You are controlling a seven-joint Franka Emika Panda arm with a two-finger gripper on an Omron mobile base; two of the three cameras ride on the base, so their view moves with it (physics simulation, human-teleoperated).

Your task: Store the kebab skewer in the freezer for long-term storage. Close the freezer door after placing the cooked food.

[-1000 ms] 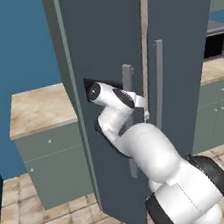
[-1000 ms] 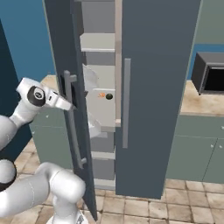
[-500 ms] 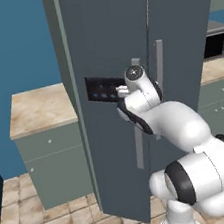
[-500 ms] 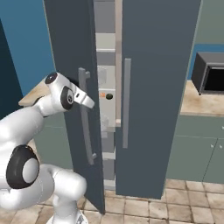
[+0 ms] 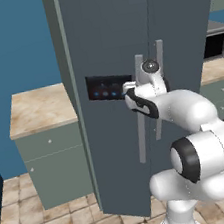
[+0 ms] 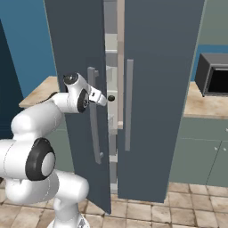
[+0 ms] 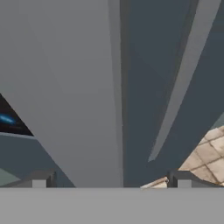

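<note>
Gripper (image 7: 111, 179) jaws wide, holding nothing, against freezer door (image 5: 104, 44) bar handle (image 6: 94, 116). Door nearly shut; narrow gap at 3 o'clock of handle.

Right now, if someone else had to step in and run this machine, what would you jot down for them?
Hand: open, holding nothing, pressed close against the freezer door beside its bar handle.
Freezer door: the one with the black lighted panel; nearly shut, but a narrow gap remains at its handle edge, with inner shelves visible through it.
Kebab skewer: cannot be made out through the gap.
Done: door pushed most of the way.
Left: push the door fully closed, then back the arm off.
</note>
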